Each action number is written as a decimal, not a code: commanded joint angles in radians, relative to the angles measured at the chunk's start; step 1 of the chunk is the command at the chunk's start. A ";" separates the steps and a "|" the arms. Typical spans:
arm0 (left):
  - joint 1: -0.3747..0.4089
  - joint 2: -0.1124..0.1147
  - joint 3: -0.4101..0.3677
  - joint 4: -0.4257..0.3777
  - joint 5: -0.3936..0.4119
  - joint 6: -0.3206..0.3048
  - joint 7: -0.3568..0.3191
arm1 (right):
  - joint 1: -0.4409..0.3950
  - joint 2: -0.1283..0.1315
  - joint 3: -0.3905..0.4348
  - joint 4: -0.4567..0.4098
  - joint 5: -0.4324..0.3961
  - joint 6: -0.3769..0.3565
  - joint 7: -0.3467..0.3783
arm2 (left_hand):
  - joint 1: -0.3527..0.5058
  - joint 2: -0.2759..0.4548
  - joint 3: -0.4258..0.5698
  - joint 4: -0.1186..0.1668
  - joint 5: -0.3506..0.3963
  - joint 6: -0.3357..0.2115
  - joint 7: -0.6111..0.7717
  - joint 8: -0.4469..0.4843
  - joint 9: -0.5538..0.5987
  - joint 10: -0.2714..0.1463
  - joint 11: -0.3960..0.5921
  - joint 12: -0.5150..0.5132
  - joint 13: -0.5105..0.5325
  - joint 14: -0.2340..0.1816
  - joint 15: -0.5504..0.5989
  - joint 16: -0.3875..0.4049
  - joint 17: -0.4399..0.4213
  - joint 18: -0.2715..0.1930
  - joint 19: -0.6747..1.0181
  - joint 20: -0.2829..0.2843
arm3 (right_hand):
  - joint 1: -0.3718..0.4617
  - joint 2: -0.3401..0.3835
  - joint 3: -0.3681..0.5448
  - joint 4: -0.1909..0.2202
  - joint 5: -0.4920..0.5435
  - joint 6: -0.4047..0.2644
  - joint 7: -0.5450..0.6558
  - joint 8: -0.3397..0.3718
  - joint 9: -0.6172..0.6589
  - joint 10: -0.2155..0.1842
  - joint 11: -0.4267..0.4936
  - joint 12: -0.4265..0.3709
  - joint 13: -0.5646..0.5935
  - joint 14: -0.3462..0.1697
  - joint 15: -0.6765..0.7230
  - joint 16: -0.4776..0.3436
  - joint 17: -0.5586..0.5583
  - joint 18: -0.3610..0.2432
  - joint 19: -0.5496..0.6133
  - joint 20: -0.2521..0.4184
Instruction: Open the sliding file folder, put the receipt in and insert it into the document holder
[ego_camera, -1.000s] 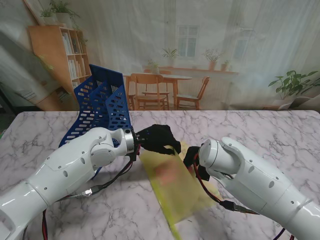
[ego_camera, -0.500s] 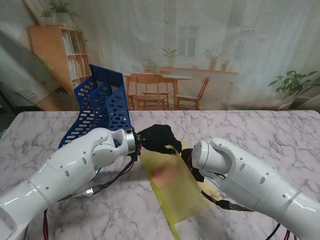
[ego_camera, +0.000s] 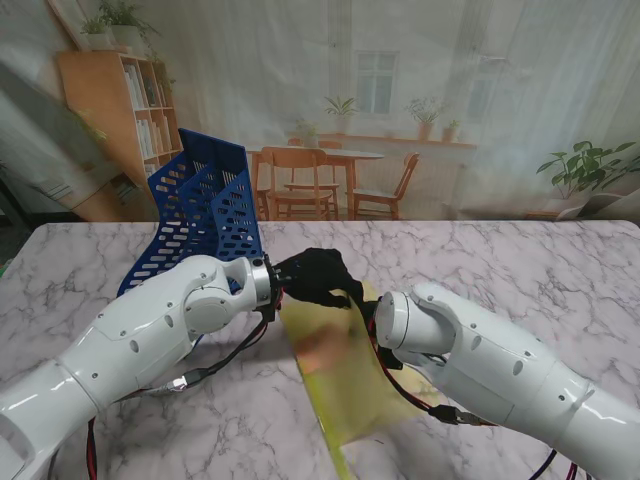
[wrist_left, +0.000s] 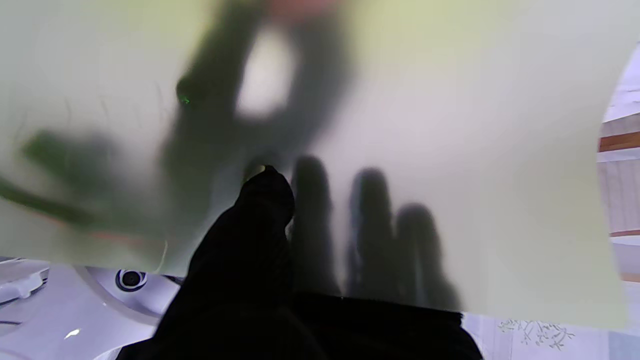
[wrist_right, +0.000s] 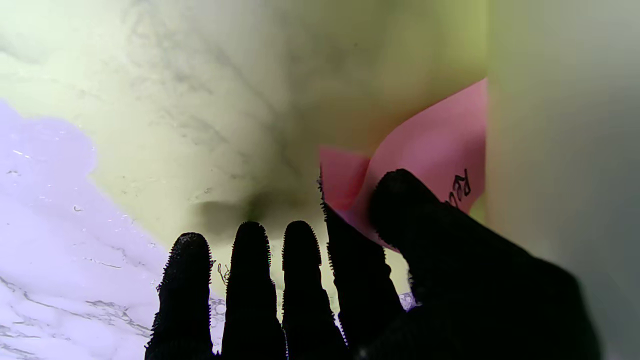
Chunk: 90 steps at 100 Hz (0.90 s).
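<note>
A translucent yellow-green file folder (ego_camera: 350, 385) lies open on the marble table between my arms, its upper sheet (wrist_left: 450, 150) lifted. My left hand (ego_camera: 318, 277) is shut on that sheet's far edge, thumb on one side and the other fingers showing as shadows through it. My right hand (wrist_right: 380, 260) pinches a pink receipt (wrist_right: 430, 155) between thumb and forefinger, inside the folder between its two sheets. In the stand view the right hand is hidden behind the sheet and forearm; the receipt shows as a pink blur (ego_camera: 322, 350). The blue perforated document holder (ego_camera: 200, 215) stands at the far left.
The marble table (ego_camera: 520, 270) stretches to the right and far side. Cables hang under both forearms. A printed backdrop of a room closes off the far edge.
My right arm has slid leftward and deeper under the lifted sheet, carrying the pink receipt further into the folder. The left hand keeps its hold in the same place.
</note>
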 joint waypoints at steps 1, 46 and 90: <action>-0.008 -0.004 0.005 0.004 -0.002 0.000 -0.011 | -0.023 0.004 0.003 0.005 -0.016 -0.008 0.009 | 0.081 0.128 0.053 0.008 0.044 -0.050 0.201 0.075 -0.027 -0.004 0.014 -0.002 -0.013 0.013 0.007 -0.003 -0.017 -0.051 0.009 0.010 | -0.029 0.028 0.001 0.016 -0.068 -0.007 -0.144 -0.064 -0.044 -0.007 -0.014 -0.008 -0.019 -0.013 -0.036 -0.025 -0.017 -0.012 -0.009 -0.016; -0.012 -0.004 0.009 0.009 0.003 -0.012 -0.006 | -0.094 0.043 0.111 -0.041 -0.143 -0.091 0.095 | 0.081 0.129 0.053 0.009 0.043 -0.050 0.201 0.076 -0.027 -0.005 0.014 -0.002 -0.013 0.011 0.007 -0.003 -0.018 -0.052 0.008 0.010 | -0.390 -0.112 -0.145 0.084 -0.411 0.055 -0.551 -0.074 -0.103 0.002 -0.264 -0.111 -0.070 0.001 -0.124 -0.032 -0.044 0.002 -0.054 -0.001; -0.008 -0.003 0.003 0.006 0.011 -0.015 -0.002 | -0.300 0.039 0.406 -0.133 -0.336 -0.208 0.114 | 0.081 0.129 0.053 0.009 0.043 -0.050 0.201 0.076 -0.027 -0.005 0.015 -0.002 -0.012 0.011 0.008 -0.003 -0.017 -0.052 0.009 0.010 | -0.358 -0.115 -0.222 0.093 -0.411 0.038 -0.537 -0.091 -0.100 -0.002 -0.282 -0.113 -0.062 0.004 -0.137 -0.032 -0.034 0.003 -0.053 0.009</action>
